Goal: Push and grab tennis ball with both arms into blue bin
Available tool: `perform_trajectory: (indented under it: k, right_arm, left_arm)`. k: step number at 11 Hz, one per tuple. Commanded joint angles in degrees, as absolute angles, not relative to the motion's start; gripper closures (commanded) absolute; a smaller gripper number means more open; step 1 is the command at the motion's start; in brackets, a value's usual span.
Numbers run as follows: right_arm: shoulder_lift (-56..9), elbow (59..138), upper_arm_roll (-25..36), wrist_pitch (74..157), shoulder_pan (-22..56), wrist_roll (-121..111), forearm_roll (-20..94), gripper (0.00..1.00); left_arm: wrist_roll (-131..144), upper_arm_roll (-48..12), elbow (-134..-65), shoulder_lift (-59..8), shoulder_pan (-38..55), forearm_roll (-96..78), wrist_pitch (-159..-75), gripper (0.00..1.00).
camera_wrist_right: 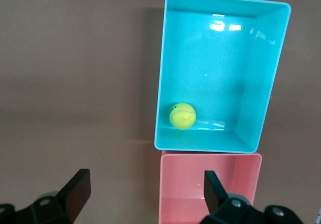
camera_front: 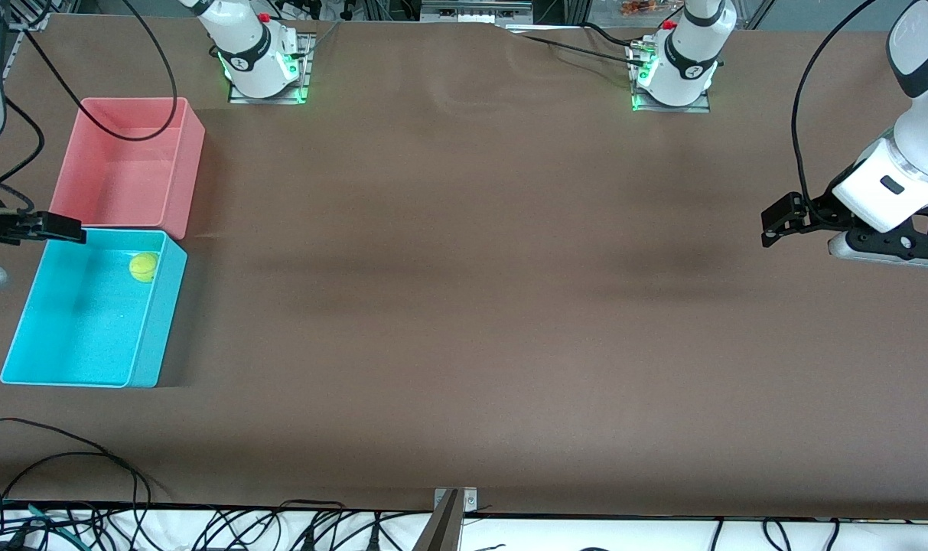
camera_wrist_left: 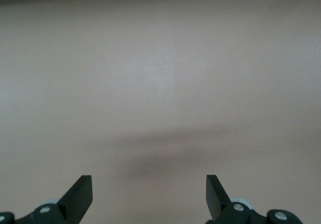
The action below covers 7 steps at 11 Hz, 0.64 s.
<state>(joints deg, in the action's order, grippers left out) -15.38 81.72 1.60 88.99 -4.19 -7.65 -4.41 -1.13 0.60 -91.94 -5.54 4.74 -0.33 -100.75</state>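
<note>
Inside the smooth rectangular blue bin [camera_front: 89, 360], at its corner nearest the pink bin [camera_front: 184, 153], sits the fuzzy round tennis ball [camera_front: 143, 267]. Left end effector [camera_front: 773, 223] and right end effector [camera_front: 54, 226] hover released, the right over the bin's rim.

A rectangular pink plastic bin [camera_front: 131, 164] sits on the brown table [camera_front: 464, 306]. Loose black cables [camera_front: 58, 467] trail along the table's edge nearest the front camera.

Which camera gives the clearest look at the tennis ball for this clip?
The right wrist view: it looks straight down into the blue bin and shows the tennis ball whole, in a corner. The front view shows the ball smaller, in the bin's corner nearest the pink bin. The left wrist view shows only bare table.
</note>
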Motion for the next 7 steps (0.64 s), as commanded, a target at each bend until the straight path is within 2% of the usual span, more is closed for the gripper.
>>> perform_trajectory:
  k: [1,4,7]
  right_arm:
    - [-0.72,99.82,1.49,98.07,-2.38,2.52,-1.86,0.00]
    - [3.33,102.74,1.49,97.65,-0.18,2.90,0.26,0.00]
    - [3.34,101.17,1.67,98.09,2.10,2.46,1.41,0.00]
  left_arm:
    - [0.00,0.70,-90.10,-5.27,4.48,0.97,-98.44,0.00]
    - [0.17,0.53,-89.56,-5.45,4.22,0.97,-98.26,0.00]
    - [2.99,0.61,-89.38,-5.27,4.13,0.18,-97.38,0.00]
